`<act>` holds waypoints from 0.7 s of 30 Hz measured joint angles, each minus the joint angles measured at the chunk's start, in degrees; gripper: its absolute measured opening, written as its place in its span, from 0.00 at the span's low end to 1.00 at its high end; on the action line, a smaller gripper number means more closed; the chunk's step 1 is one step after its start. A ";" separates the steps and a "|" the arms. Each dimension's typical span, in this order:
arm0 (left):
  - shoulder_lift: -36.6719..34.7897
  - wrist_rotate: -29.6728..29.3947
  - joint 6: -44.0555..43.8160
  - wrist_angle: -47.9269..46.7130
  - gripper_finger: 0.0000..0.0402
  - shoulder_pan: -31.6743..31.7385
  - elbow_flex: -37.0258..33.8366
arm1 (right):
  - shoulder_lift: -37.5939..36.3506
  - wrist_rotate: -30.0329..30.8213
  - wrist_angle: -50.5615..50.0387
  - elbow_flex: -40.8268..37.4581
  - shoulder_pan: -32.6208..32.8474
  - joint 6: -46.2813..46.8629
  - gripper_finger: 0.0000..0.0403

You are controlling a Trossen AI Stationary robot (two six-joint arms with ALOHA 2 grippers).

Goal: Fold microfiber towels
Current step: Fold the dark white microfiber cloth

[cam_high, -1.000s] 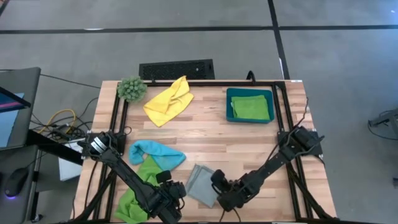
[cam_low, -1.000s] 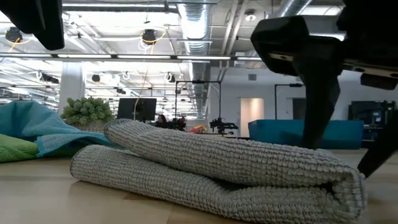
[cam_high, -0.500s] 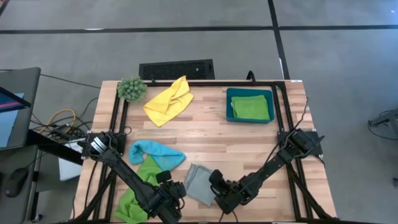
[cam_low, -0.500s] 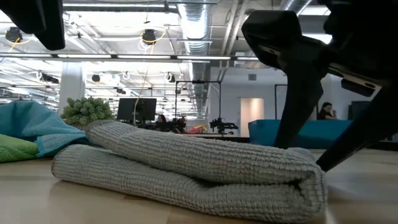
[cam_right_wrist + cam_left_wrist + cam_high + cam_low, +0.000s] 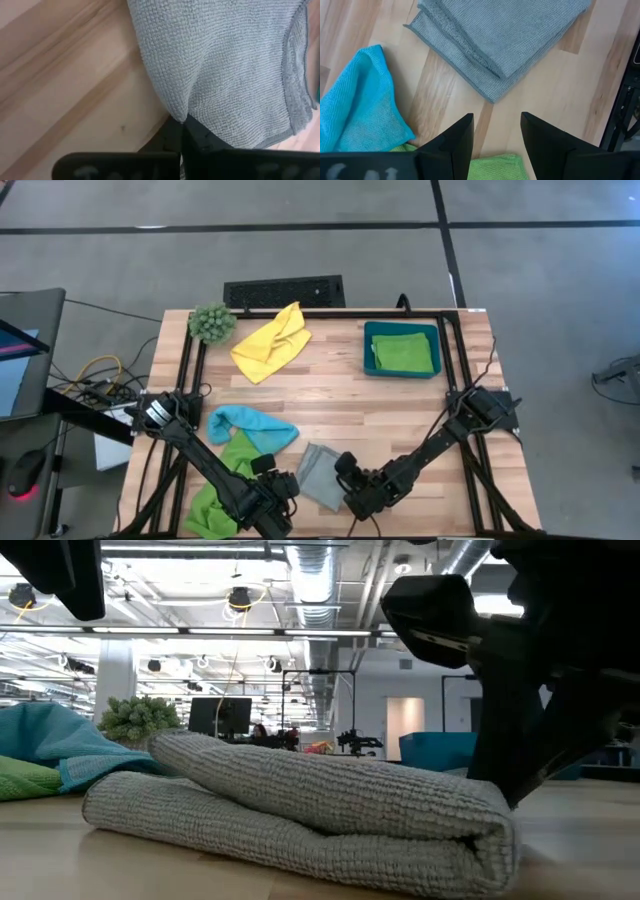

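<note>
Grey folded towel (image 5: 318,472) lies on the desk (image 5: 340,400); we see the right gripper (image 5: 182,131) clenched on its edge, the left gripper (image 5: 496,131) released nearby.

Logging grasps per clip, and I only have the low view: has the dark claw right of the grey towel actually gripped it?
Observer: Yes. The right wrist view shows the right claw shut on an edge of the grey towel.
Operator: And the left one?
Observer: The left claw hangs open over bare wood beside that towel, holding nothing.
Operator: Any towels finished?
Observer: One folded green towel lies in the teal tray.
</note>
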 joint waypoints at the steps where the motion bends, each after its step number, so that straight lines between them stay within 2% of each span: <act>1: 0.00 -0.15 -0.02 0.02 0.39 0.01 0.00 | -0.26 -0.31 -0.17 -0.03 -0.08 0.00 0.03; 5: 0.00 -1.64 0.59 0.56 0.39 0.04 0.00 | -1.56 -1.49 -0.45 -0.10 -0.72 1.65 0.02; 9: -0.07 -3.87 4.72 3.61 0.39 0.04 -0.57 | -3.10 -1.86 -2.24 -0.41 -2.18 2.18 0.01; 13: -0.07 -9.48 6.50 7.37 0.39 0.04 -2.73 | -4.65 -4.49 -2.38 -0.40 -4.20 3.97 0.01; 16: -0.07 -10.24 12.19 9.30 0.39 0.02 -4.16 | -5.35 -7.49 -2.76 -0.40 -5.71 5.36 0.01; 21: -0.07 -10.55 19.83 10.98 0.39 0.03 -4.45 | -6.99 -8.35 -2.53 -0.29 -8.05 5.64 0.01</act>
